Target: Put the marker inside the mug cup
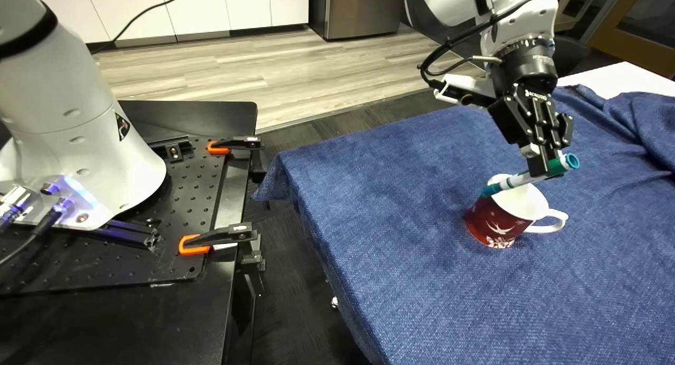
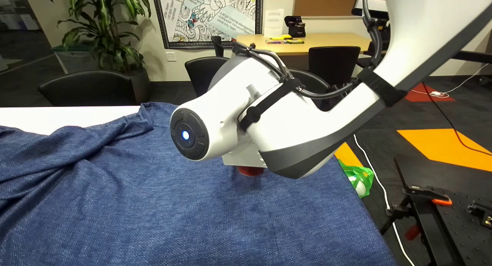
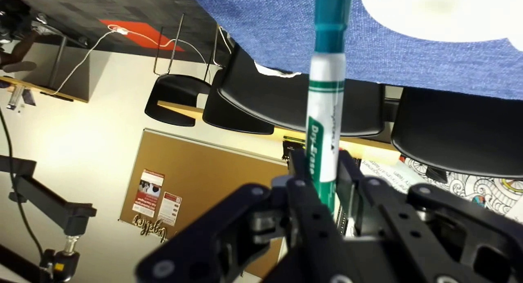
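The marker (image 1: 519, 181) has a white body, a teal cap and a green end. My gripper (image 1: 550, 162) is shut on it near the green end, and the cap points outward and slightly down. The wrist view also shows the marker (image 3: 327, 90) between the fingers of the gripper (image 3: 323, 164). The dark red mug (image 1: 490, 221) stands upright on the cloth below, white inside, handle to one side. In that exterior view the marker crosses over the mug's opening; contact cannot be told. In the wrist view the mug (image 3: 437, 13) lies beside the cap. In an exterior view the arm hides most of the mug (image 2: 250, 171).
A blue cloth (image 1: 401, 207) covers the table and is bunched in folds (image 2: 96, 143) at one end. The robot's black mounting table (image 1: 200, 196) with clamps stands across a gap. Black chairs (image 2: 88, 87) stand beyond the table.
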Tool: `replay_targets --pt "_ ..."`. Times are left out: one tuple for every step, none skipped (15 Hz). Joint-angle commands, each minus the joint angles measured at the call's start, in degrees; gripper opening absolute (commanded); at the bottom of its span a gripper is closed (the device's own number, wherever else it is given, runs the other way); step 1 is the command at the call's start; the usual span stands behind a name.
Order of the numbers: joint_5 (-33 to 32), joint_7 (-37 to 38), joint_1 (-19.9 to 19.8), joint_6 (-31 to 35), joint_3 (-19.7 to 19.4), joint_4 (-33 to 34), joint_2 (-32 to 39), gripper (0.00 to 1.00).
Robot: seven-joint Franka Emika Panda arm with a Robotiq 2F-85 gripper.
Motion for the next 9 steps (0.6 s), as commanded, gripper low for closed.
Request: replay_targets --pt "-2.16 2.61 0.26 -3.56 1.01 1.81 0.36 0.05" --pt "-2.73 2.83 0.31 -4.04 1.15 1.84 0.16 0.05" --pt "-3.23 2.92 0.21 -4.32 1.3 2.14 0.14 0.05" --pt "-3.57 2.86 0.07 -4.58 1.46 2.65 0.34 0.05" --pt "-3.94 2.62 -0.21 -4.35 1.61 3.17 0.72 0.05" --pt "-4.59 2.58 -0.3 -4.03 1.62 3.5 0.98 0.05" --pt "-5.52 2.77 -0.38 -3.66 1.53 3.79 1.36 0.05" --pt "-6.36 2.9 -0.47 -3.31 1.53 3.93 1.6 0.05" --pt "-7.41 3.09 -0.58 -2.8 1.55 3.99 1.83 0.05"
